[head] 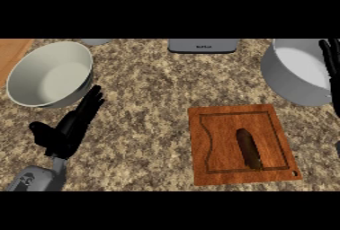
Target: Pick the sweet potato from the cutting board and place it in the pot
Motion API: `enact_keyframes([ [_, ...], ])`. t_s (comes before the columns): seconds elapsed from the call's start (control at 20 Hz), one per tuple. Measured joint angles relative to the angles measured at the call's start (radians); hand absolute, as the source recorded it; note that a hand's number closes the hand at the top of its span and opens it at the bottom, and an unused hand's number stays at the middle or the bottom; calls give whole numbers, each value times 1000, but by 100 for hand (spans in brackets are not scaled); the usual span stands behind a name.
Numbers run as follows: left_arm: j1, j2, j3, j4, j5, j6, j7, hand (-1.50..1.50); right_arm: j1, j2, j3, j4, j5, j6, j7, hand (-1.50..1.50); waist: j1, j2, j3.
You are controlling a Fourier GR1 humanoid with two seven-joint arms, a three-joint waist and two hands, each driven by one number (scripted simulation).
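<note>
Head view, looking steeply down: the left hand is seen at the lower left, open, fingers straight and pointing up toward the white bowl; nothing is held, and the fingertips lie just below the bowl's rim. At the far right edge, dark fingers of the right hand are seen across the pot; whether they are curled or straight cannot be told.

The sweet potato is recorded lying on the cutting board, right of the board's centre, long axis running near to far. It is dark brown, elongated, tapered at the far end. The board is reddish-brown wood, rectangular, with a groove cut inside its border and a small hole at the near right corner. The pot is grey, round, deep, with a pale interior, and stands beyond the board to the right, apart from it.

The surface is speckled brown stone. Open surface is noted between bowl and board. A grey flat object is cut by the far edge.
</note>
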Motion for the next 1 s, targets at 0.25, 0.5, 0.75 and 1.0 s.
enact_keyframes([
  [0.25,6,11,-18,10,-21,-1,41,0,74,-55,188,-17,219,-24,122,150,2,25,-3],
  [0.5,42,7,-46,49,-29,-1,77,0,103,-168,278,-41,555,-181,139,-150,-27,21,-9],
  [0.75,64,-7,-60,85,-38,-7,74,0,209,-39,427,-190,824,-428,96,-150,-35,21,-2],
  [1.0,54,-25,-64,98,-49,-7,85,0,279,35,577,-340,1126,-422,334,-150,-32,22,-3],
])
